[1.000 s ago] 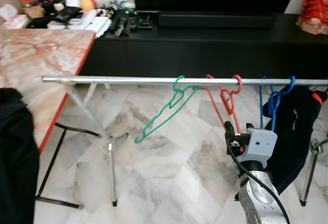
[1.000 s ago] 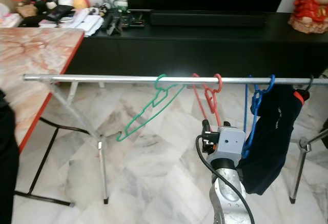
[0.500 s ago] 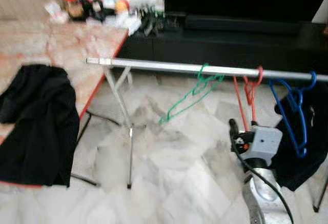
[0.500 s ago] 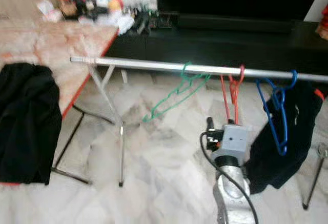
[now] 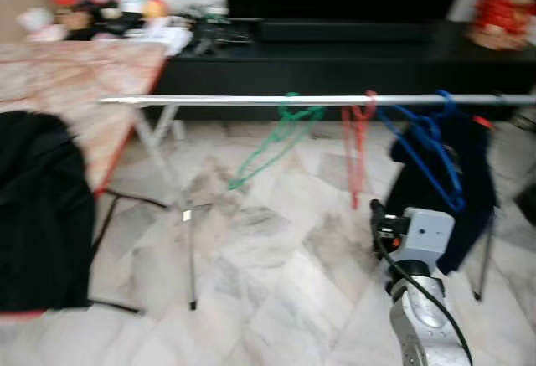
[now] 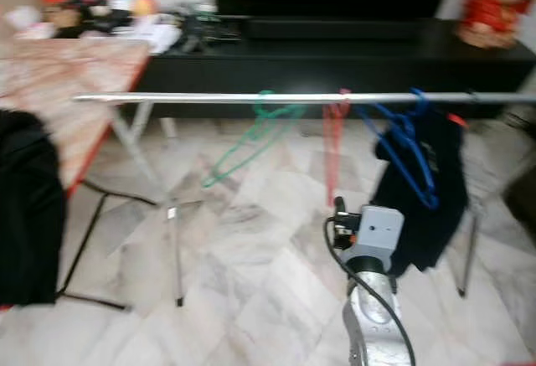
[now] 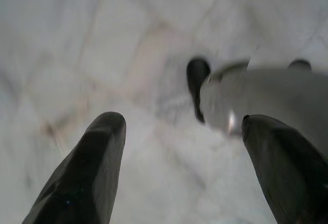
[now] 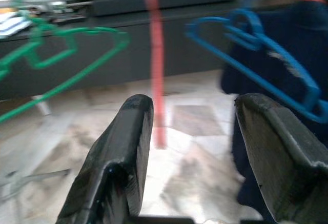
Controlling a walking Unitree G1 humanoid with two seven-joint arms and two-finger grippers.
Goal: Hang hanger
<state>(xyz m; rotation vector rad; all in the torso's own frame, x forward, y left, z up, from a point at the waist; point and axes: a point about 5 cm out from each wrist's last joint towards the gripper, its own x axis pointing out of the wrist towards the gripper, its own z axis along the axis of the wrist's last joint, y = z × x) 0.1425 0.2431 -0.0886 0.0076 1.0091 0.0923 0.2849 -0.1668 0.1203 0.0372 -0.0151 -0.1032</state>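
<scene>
A silver right arm (image 5: 423,316) carries a grey boxy wrist, black cable and black-fingered right claw (image 8: 197,147).

1. Rail (image 5: 251,99) runs left–right across the floor, w/ TV cabinet (image 5: 335,48) behind it.
2. Three hangers (image 5: 356,144) hang side by side at mid-rail; garment (image 5: 448,190) hangs at its right end.
3. Table (image 5: 75,90) is left of the rail, w/ cloth (image 5: 38,215) over its near edge.
4. Right gripper (image 8: 192,142) is in front of the hangers, below rail level.

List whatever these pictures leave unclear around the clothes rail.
- Clutter on the cabinet: head views, motion blur, items unidentifiable.
- Rail: its right end is cut off by the frame edge.
- Dark garment: whether it hangs from the blue hanger or the rail is blurred.
- Red hanger: right wrist view, smeared to a streak between the open right end effector fingers.
- Grey object: left wrist view, blurred, unidentifiable.
</scene>
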